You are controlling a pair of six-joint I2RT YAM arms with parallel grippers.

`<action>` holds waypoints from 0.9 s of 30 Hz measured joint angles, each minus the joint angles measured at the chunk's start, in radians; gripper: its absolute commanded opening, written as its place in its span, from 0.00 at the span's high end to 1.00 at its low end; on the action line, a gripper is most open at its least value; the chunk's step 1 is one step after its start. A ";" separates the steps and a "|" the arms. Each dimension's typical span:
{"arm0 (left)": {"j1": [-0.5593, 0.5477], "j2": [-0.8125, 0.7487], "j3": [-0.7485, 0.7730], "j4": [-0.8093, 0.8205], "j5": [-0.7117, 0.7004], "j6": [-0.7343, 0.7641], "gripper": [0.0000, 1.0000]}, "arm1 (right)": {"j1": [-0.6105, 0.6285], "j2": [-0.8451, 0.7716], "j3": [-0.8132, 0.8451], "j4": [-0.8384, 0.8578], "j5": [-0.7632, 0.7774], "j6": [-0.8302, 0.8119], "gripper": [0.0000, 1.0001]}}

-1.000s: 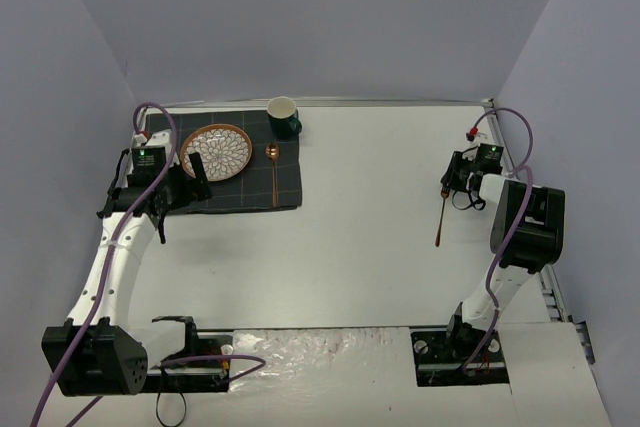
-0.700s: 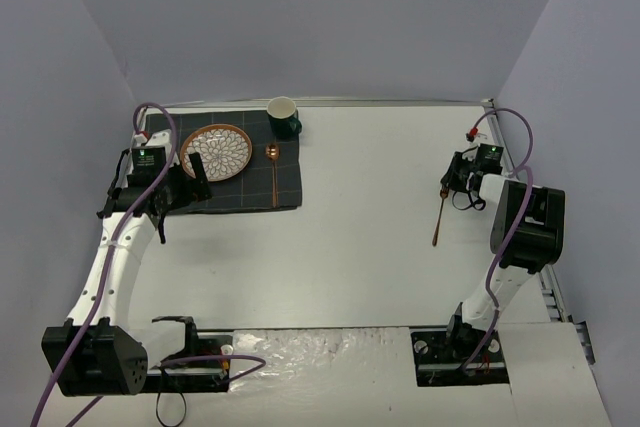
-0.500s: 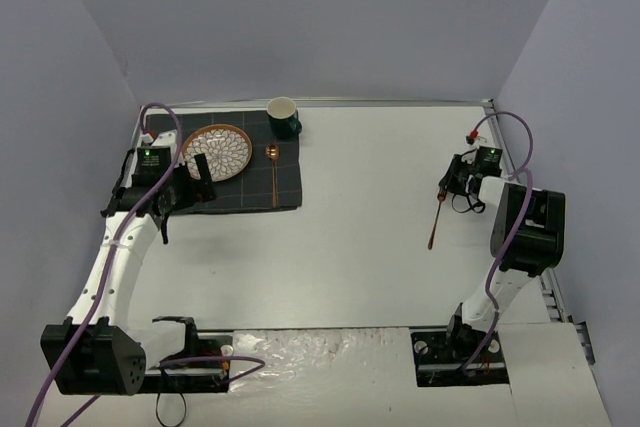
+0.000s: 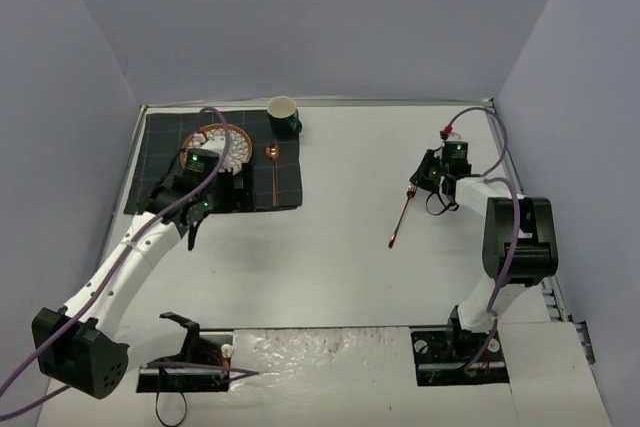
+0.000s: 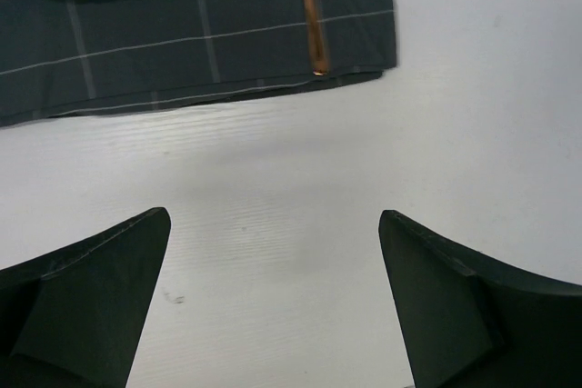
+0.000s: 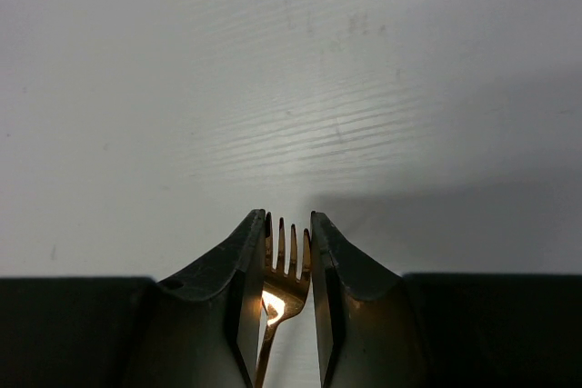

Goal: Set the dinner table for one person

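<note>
Counter: I count one white counter [image 4: 340, 257], and it carries everything between the arm bases and the back wall.
Mat: one dark checked mat [image 4: 160, 162] lies at the counter's far left corner.
Plate: one patterned plate [image 4: 224, 135] sits on the mat, partly hidden under the left arm.
Cup: one dark green cup [image 4: 283, 115] stands at the mat's far right corner.
Spoon: one copper spoon [image 4: 273, 172] lies on the mat just right of the plate.
Fork: one copper fork [image 4: 402, 215] is over the counter's right half, well apart from the mat.
Right end effector [image 6: 288, 224]: clenched on the fork's tine end; I see the tines between its fingers.
Left end effector [image 5: 273, 224]: released, jaws wide, above the mat's near edge beside the spoon's handle tip.
</note>
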State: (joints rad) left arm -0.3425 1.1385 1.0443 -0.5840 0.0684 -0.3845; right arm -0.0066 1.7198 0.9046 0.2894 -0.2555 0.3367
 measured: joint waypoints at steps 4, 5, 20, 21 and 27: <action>-0.198 0.023 0.000 0.070 -0.084 -0.028 0.03 | 0.104 -0.015 -0.009 0.006 0.059 0.089 1.00; -0.248 0.035 0.000 0.092 -0.104 -0.033 0.03 | 0.130 -0.015 -0.010 0.006 0.073 0.108 1.00; -0.566 0.291 -0.093 0.376 -0.272 -0.035 0.04 | 0.481 0.023 -0.024 0.013 0.289 0.375 1.00; -0.565 0.287 -0.108 0.391 -0.275 -0.036 0.04 | 0.501 0.034 -0.021 0.013 0.301 0.388 0.99; -0.561 0.273 -0.159 0.452 -0.277 -0.038 0.04 | 0.573 0.091 0.025 0.007 0.368 0.426 0.78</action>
State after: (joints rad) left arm -0.9039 1.4119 0.8854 -0.1316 -0.2091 -0.4224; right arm 0.5659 1.8108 0.9299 0.2960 0.1122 0.7629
